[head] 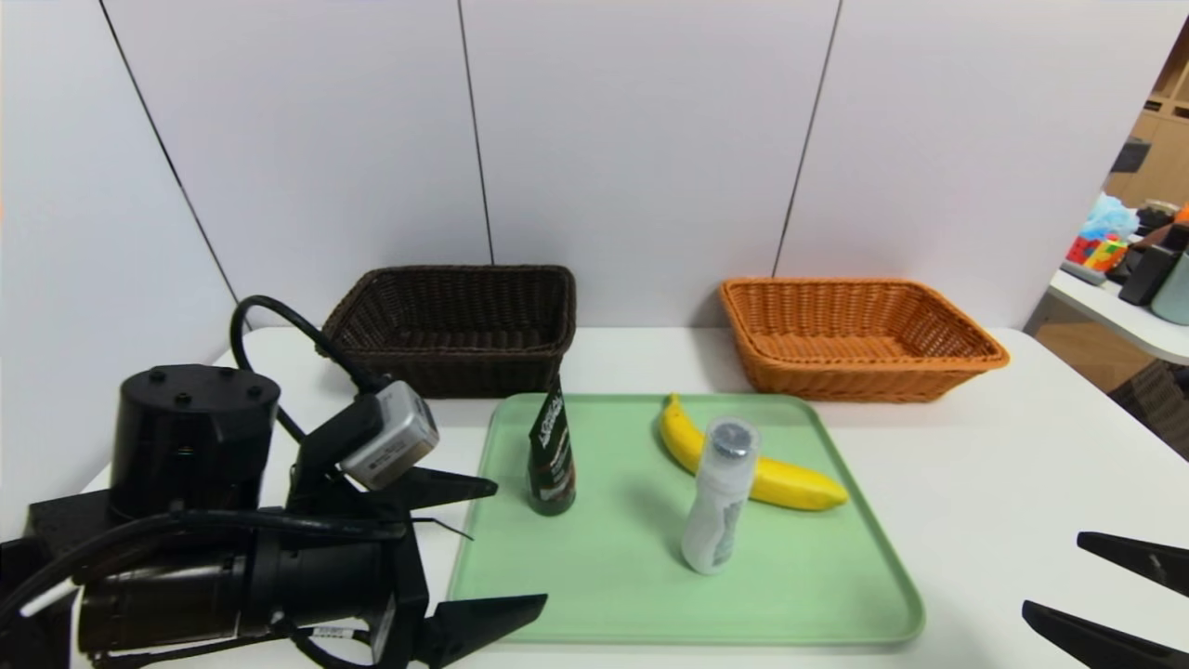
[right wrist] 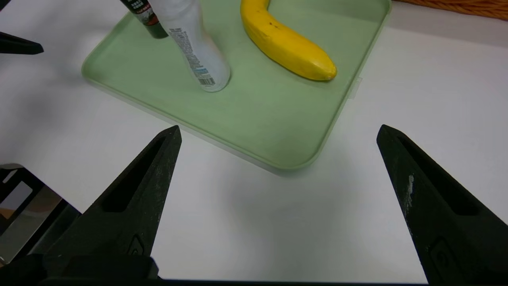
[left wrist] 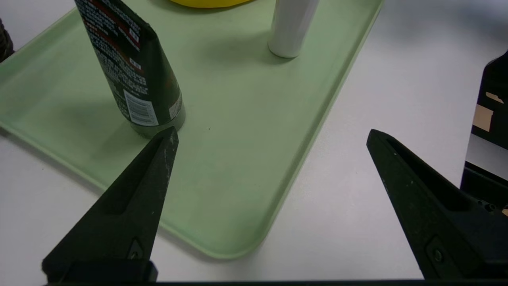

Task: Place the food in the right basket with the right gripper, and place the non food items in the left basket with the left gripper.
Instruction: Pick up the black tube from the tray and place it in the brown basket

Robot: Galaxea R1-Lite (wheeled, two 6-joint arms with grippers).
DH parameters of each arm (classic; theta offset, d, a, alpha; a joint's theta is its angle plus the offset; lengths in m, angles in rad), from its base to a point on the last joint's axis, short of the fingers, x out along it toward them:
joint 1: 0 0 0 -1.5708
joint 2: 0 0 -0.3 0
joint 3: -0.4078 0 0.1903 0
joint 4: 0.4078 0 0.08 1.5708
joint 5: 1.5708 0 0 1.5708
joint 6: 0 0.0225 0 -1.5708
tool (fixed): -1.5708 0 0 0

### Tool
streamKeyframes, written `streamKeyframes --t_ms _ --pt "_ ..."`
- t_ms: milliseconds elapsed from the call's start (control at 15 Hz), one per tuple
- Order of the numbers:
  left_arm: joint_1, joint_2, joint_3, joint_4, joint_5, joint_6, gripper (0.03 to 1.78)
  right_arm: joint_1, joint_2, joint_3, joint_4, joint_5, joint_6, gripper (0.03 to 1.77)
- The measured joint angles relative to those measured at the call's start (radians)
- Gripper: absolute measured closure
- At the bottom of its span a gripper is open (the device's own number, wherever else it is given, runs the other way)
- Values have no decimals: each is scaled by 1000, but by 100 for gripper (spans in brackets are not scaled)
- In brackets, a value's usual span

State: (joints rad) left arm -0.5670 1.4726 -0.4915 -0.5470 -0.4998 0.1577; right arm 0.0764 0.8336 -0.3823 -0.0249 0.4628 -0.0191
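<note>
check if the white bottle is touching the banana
No. In the head view the white bottle overlaps the banana; the right wrist view shows green tray between them.

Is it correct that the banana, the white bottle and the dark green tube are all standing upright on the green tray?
Not quite. The banana lies flat on the green tray; only the white bottle and the dark green tube stand upright there. The head view shows this, and the right wrist view confirms it.
</note>
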Motion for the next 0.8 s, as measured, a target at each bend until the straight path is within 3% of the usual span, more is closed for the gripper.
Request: streamKeyframes --t_ms 200,533,800 --pt "-12 92 3 -86 10 -4 12 0 22 0 0 -1 -1 10" --pt "-30 180 2 -175 114 -10 12 0 65 1 -51 -2 -1 10" --pt "-30 196 1 -185 149 -7 12 0 78 2 -56 -1 -2 10"
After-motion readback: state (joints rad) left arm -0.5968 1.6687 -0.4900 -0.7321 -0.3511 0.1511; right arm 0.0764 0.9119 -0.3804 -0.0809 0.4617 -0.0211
